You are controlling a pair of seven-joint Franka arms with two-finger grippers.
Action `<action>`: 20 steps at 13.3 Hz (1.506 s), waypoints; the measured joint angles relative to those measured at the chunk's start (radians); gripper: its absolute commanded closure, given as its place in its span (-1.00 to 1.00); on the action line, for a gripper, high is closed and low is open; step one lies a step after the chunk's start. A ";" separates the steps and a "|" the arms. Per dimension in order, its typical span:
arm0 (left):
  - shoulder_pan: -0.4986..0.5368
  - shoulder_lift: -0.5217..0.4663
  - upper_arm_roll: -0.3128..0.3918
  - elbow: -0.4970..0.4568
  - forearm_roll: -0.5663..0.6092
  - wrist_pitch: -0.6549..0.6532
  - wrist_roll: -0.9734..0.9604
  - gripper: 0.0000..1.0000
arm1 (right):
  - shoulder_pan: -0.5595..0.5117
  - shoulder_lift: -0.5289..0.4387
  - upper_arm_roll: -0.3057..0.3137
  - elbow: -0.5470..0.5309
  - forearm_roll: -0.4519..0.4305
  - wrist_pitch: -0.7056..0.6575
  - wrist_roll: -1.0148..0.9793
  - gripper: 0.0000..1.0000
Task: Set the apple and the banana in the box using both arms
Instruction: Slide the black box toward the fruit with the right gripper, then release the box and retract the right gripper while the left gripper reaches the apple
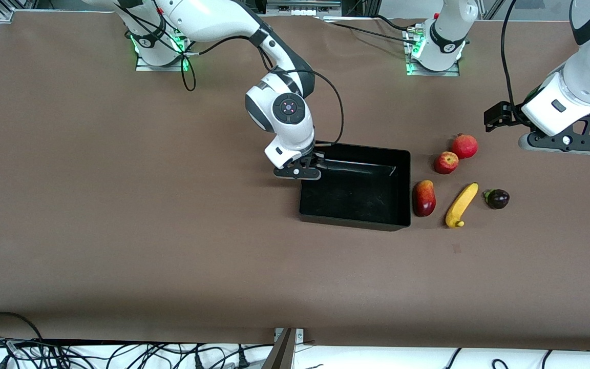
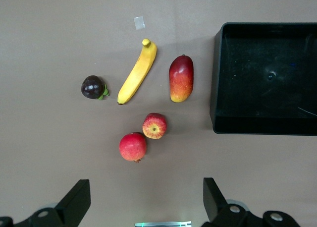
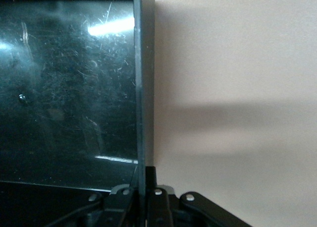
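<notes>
The apple (image 1: pixel 446 162) lies on the table beside the banana (image 1: pixel 461 205), toward the left arm's end from the black box (image 1: pixel 354 221). In the left wrist view the apple (image 2: pixel 154 126), the banana (image 2: pixel 137 73) and the box (image 2: pixel 216 88) all show. My left gripper (image 1: pixel 564 143) hangs open and empty over bare table next to the fruits; its fingers (image 2: pixel 74 202) are wide apart. My right gripper (image 1: pixel 309 165) is shut on the box's side wall (image 3: pixel 141 88) at the corner nearest the right arm's base, one finger inside and one outside (image 3: pixel 144 180). The box is empty.
A uniformly red round fruit with a crown tip (image 1: pixel 464 146) sits touching the apple, farther from the front camera. A red-and-yellow mango-like fruit (image 1: pixel 424 198) lies between box and banana. A dark purple fruit (image 1: pixel 497 198) lies beside the banana, toward the left arm's end.
</notes>
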 measured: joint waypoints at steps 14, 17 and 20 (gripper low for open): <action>0.001 0.050 0.000 -0.019 0.000 0.004 0.008 -1.00 | 0.019 0.026 -0.008 0.007 0.000 0.032 -0.079 1.00; 0.002 0.053 0.000 -0.026 0.001 0.028 0.017 -1.00 | 0.017 0.026 -0.012 0.007 0.000 0.032 -0.090 -0.22; 0.009 0.057 0.000 -0.080 0.001 0.088 0.052 -1.00 | 0.017 0.025 -0.013 0.019 0.000 0.034 -0.094 -1.00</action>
